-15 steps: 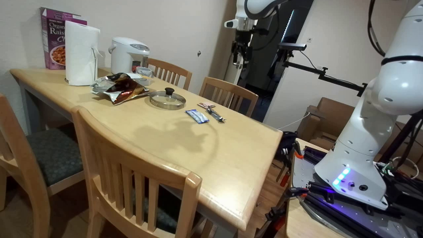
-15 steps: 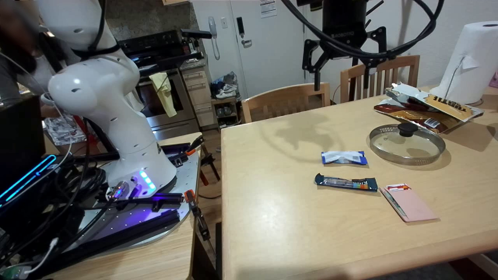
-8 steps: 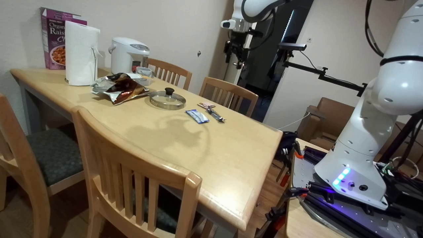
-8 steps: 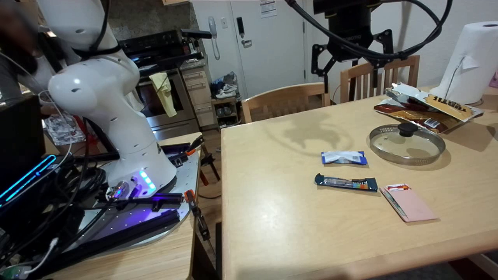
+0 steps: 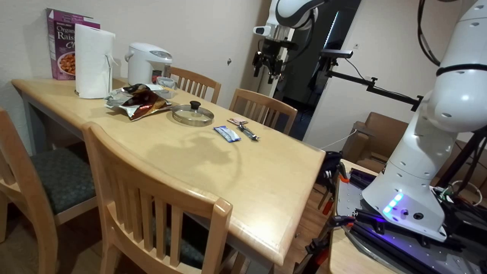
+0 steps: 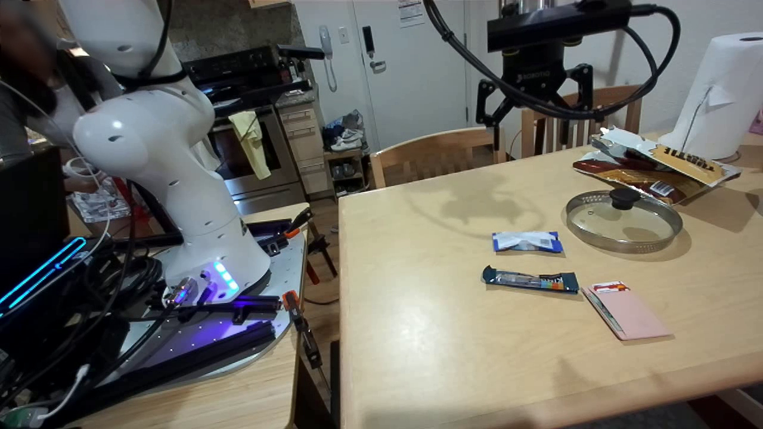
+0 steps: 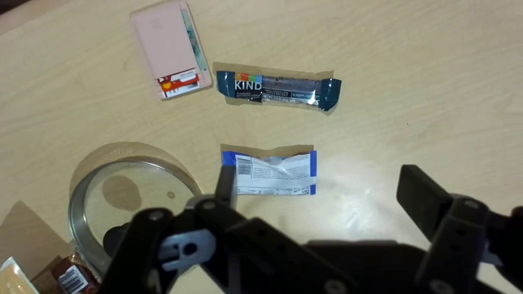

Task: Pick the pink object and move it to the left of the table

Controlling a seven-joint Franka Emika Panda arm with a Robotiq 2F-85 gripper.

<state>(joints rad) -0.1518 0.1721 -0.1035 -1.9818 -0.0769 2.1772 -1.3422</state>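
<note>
Fingers (image 7: 423, 200) shifted lower, glossy wooden table (image 6: 441, 345), chairs (image 6: 438, 149), white door (image 6: 411, 77)

My fingers (image 7: 423, 200) hang over the table (image 7: 429, 61). Wrist view, clock ctr on packet (image 7: 276, 175): bar (image 7: 280, 90) at 12; wallet (image 7: 167, 43) approx. 11, just off bar's 9-o'clock end; lid (image 7: 132, 200) btwn 8 & 9; bag (image 7: 73, 279) approx. 8, past lid. All on tabletop. In an exterior view, towel roll (image 6: 706, 98) approx. 1 from bag; in an exterior view, cereal box (image 5: 64, 43) behind roll, approx. 10.
</note>
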